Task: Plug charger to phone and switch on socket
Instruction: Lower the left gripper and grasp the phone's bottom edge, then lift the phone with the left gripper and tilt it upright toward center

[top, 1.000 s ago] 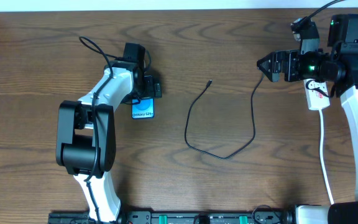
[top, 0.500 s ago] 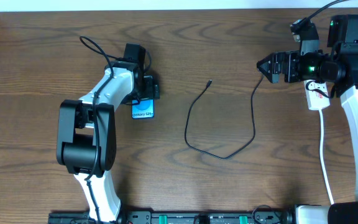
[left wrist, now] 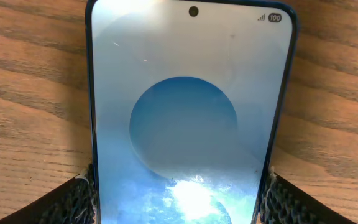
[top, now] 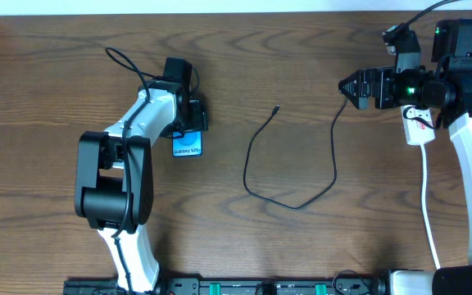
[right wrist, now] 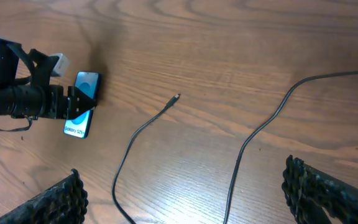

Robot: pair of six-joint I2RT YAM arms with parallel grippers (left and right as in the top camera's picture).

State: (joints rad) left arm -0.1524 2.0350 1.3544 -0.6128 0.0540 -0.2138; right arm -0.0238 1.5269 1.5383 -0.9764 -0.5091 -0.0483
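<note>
The phone (top: pixel 188 146) lies on the wooden table with its blue screen up; it fills the left wrist view (left wrist: pixel 191 112). My left gripper (top: pixel 188 128) is over its upper part, with one finger against each long edge (left wrist: pixel 178 205). The charger cable (top: pixel 247 168) lies loose in a loop at mid-table, its small plug tip (top: pixel 278 106) free. The cable runs up to the right, under my right gripper (top: pixel 349 88). That gripper is wide open and empty above the cable (right wrist: pixel 241 155). The white socket strip (top: pixel 420 129) lies under the right arm.
The socket's white cord (top: pixel 426 197) runs down the right side to the table's front. The right arm's base covers the far right. The right wrist view shows the phone (right wrist: pixel 79 118) and the left arm at the far left.
The left gripper and the phone's lower end have shifted very slightly to the left. The right arm and the cable have not moved.
</note>
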